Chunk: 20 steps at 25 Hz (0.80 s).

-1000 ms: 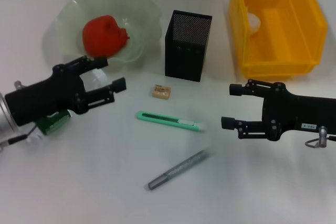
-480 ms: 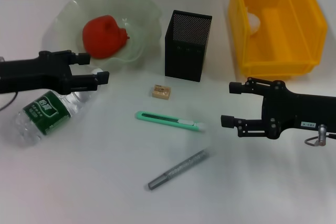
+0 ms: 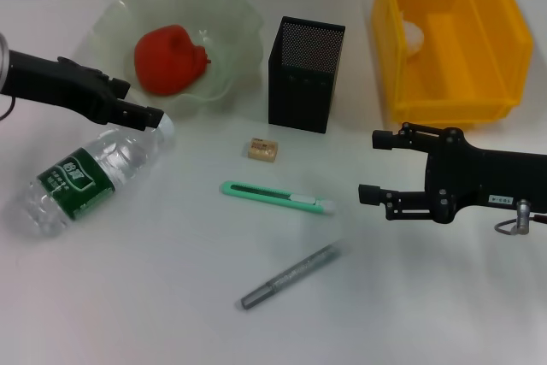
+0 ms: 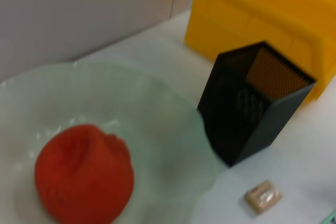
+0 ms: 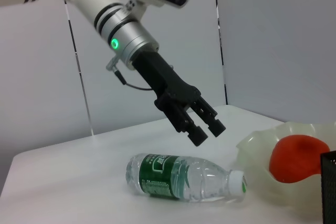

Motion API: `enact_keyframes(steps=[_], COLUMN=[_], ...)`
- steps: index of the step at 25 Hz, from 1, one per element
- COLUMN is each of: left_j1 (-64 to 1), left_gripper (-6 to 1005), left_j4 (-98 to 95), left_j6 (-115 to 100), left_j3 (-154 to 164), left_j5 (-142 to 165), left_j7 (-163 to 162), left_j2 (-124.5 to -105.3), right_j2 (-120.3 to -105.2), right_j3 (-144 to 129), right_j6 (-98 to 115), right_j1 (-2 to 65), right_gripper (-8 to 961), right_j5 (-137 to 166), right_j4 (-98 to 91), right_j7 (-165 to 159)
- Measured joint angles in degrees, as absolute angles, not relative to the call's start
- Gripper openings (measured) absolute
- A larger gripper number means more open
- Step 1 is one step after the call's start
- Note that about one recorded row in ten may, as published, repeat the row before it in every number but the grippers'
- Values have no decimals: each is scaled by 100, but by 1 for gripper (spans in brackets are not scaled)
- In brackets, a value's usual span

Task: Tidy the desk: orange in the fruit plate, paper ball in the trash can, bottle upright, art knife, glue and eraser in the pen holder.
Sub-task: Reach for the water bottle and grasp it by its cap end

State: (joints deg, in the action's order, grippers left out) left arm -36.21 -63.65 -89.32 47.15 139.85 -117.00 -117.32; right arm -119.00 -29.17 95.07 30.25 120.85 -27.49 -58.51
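The bottle (image 3: 88, 172) lay on its side on the white surface (image 3: 154, 297), cap pointing toward the fruit plate (image 3: 226, 19), where the orange (image 3: 168, 59) already sat. Above the cap end hung the left gripper (image 3: 147, 116), clear of the bottle, its jaws parted with nothing between them. The right gripper (image 3: 373, 167) hovered over the other side of the surface, jaws spread wide and empty, just beside the art knife (image 3: 275, 197). The eraser (image 3: 262, 150) rested near the foot of the pen holder (image 3: 305, 73), and the glue (image 3: 289, 276) lay slanted nearer the front edge. The paper ball (image 3: 414, 35) sat inside the yellow trash can (image 3: 496, 14).
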Motion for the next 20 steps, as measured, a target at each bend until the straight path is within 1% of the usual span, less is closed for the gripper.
enact_keyframes(steps=[3,6,9,20], left_j1=[-3950,-4228,-4376,-4736], left_gripper=[792,791,790,785], left_j4=[-6374,-6341,-6260,-5347], left_j6=[-9036,-9049,-8995,-8311], left_j3=[4769,4850,5069,5296], left_j5=[14621,15194,15399,15705], left_j7=[-12060,-12307,-12537,-12788], left_j2=[-11750,-11820,-11846,-11841], right_j2=[-11900,-11900,-11900,-11900], right_j3=[-2917,-2917,-2917,-2918], right_j6=[9495,9469,9463,9456], right_j1=[3024,3023,3021,2971], right_gripper=[827,827,827,826], right_j5=[12084,12084,12084,12085], right_j4=[-2751,-2737,-2723,-2745], right_j7=[-5846,-5804,-5775,-5764])
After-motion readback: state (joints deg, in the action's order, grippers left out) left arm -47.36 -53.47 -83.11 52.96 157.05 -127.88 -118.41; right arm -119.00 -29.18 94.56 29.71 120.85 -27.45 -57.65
